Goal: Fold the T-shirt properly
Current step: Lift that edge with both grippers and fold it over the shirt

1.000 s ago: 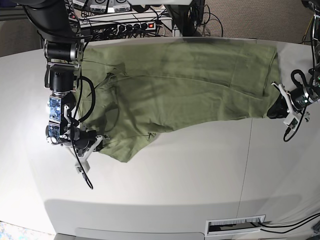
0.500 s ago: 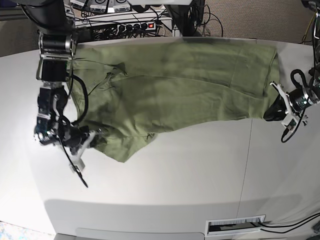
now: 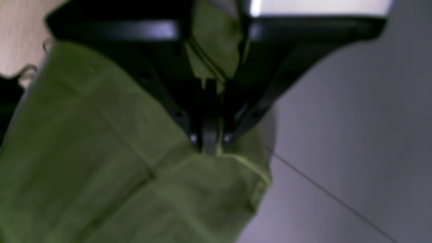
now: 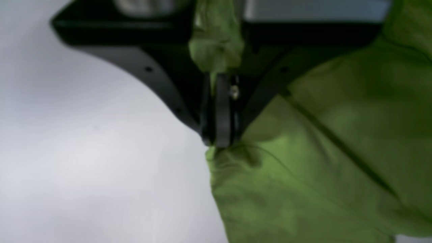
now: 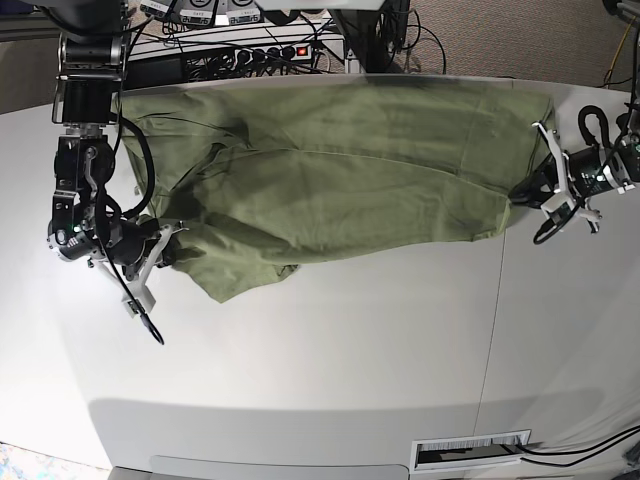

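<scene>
Left wrist view: the left gripper point(image 3: 210, 143) is clamped on a hem of the T-shirt point(image 3: 101, 175), with the table point(image 3: 354, 141) beside it.

Right wrist view: the right gripper point(image 4: 219, 141) pinches the shirt's edge.

Base view: the shirt is stretched between both grippers across the table's far half.

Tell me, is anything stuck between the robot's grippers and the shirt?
No. Both grippers are shut right on the shirt. The left gripper pinches an edge at one end, the right gripper pinches an edge at the other. Only bare table lies around them.
</scene>
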You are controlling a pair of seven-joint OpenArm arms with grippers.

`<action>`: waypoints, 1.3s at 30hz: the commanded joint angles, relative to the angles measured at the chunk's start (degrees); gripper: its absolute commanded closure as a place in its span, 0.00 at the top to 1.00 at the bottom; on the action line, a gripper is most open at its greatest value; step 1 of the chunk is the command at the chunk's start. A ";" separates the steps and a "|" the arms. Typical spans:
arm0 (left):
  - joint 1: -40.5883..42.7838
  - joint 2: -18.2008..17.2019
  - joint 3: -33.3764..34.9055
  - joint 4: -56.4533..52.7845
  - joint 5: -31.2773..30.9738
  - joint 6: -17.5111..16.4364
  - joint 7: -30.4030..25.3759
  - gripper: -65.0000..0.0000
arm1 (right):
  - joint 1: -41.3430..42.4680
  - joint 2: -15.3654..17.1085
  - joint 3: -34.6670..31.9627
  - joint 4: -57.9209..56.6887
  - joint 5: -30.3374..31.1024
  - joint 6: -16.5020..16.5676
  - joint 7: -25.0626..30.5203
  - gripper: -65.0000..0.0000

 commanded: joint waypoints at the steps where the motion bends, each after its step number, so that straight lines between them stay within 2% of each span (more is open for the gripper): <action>1: -0.55 -1.70 -0.87 0.74 -0.96 0.14 0.50 0.00 | 0.66 0.92 0.28 1.51 0.57 -0.04 0.87 0.00; 10: -0.55 -6.69 -0.87 0.76 -12.79 0.14 10.93 0.00 | 0.33 0.96 0.28 2.05 0.55 -0.04 -0.44 0.00; 15: -0.55 -8.83 -0.87 0.76 -16.85 0.14 15.87 0.00 | 0.31 0.96 0.28 2.05 0.57 -0.04 -0.72 0.00; 19: -0.55 -9.57 -0.87 0.79 -18.40 0.14 18.40 0.00 | 0.17 1.51 0.28 2.05 0.59 -0.04 -1.18 0.00; 23: -0.55 -10.73 -0.87 0.83 -22.60 0.14 24.46 0.00 | -0.31 3.76 0.28 2.05 0.81 -0.07 -1.20 0.00; 28: -0.52 -11.69 -0.87 0.83 -26.38 0.14 27.32 0.00 | -0.31 6.14 0.28 2.05 2.73 -0.07 -1.38 0.00; 34: 1.42 -11.69 -0.87 0.85 -35.10 0.14 36.00 0.00 | -0.31 6.47 0.28 2.05 3.45 -0.04 -0.52 0.00; 39: 5.55 -11.67 -0.87 0.85 -34.73 0.14 36.70 0.00 | -0.28 6.47 0.28 2.05 3.37 -0.04 1.44 0.00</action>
